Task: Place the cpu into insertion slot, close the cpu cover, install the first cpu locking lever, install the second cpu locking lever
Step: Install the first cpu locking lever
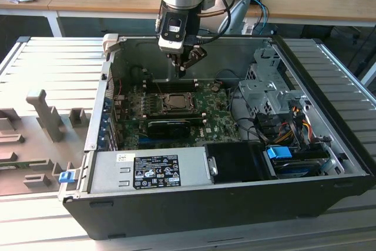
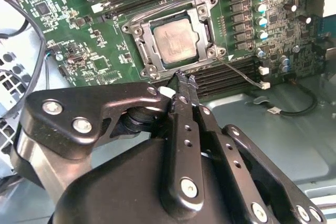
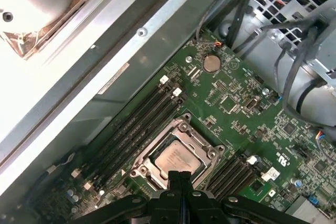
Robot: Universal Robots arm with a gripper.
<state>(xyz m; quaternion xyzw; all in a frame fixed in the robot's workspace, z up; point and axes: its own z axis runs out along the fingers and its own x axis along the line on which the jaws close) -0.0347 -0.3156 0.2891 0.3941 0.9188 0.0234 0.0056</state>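
Here the gripper (image 2: pixel 181 81) hovers over the cpu (image 2: pixel 176 43), jaws together.

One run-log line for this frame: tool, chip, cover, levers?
tool: shut, empty, hovering by socket | chip: in socket | cover: down around chip | lever: one sticking out, unlatched

Ext. view: bright, even room light; computer case (image 1: pixel 176 207) interior in shade. First wrist view: hard glare blows out area beyond case wall. Second wrist view: motherboard (image 2: pixel 89 51) evenly lit, black gripper (image 2: pixel 184 80) w/ small highlights.
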